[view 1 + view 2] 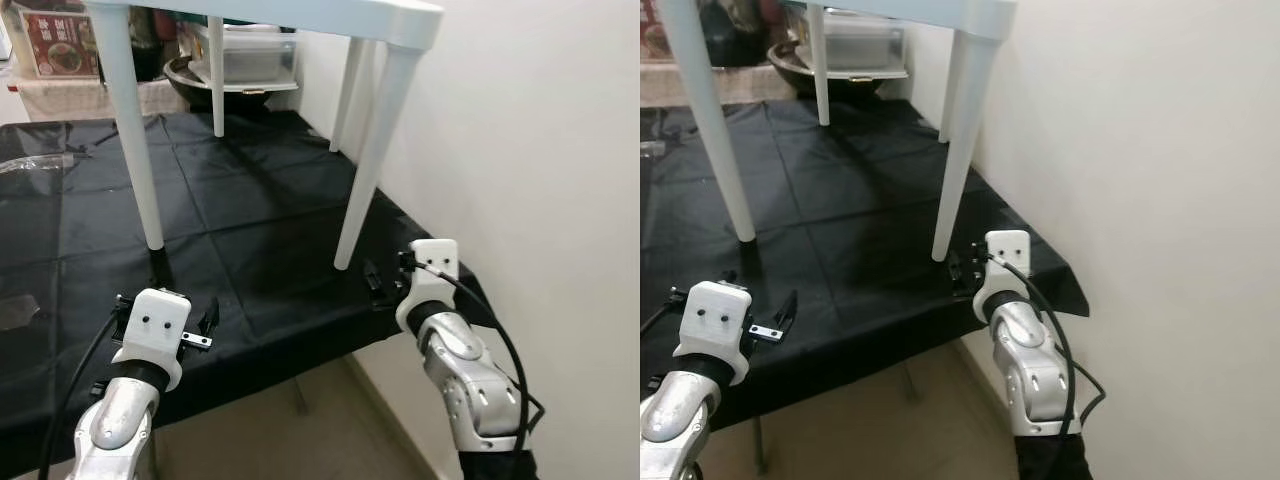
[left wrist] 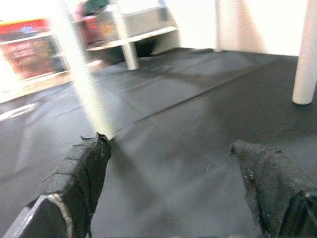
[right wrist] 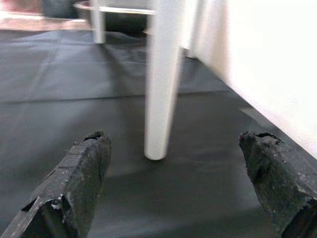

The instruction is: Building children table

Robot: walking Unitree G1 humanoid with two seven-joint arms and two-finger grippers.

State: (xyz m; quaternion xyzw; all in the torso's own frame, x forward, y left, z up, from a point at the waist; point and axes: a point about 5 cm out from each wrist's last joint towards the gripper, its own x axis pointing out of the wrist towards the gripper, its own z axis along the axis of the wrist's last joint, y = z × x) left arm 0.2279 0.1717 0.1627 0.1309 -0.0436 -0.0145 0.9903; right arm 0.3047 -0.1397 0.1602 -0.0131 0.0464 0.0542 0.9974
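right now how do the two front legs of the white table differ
The front left leg stands well in from the black cloth's near edge, ahead of the left gripper. The front right leg stands closer to the edge and the wall, ahead of the right gripper. Both are white, tapered, and resting on the cloth.

The children's table [image 1: 300,15] stands on the cloth [image 1: 250,190] on its 4 legs, wall [image 1: 540,150] to its right.
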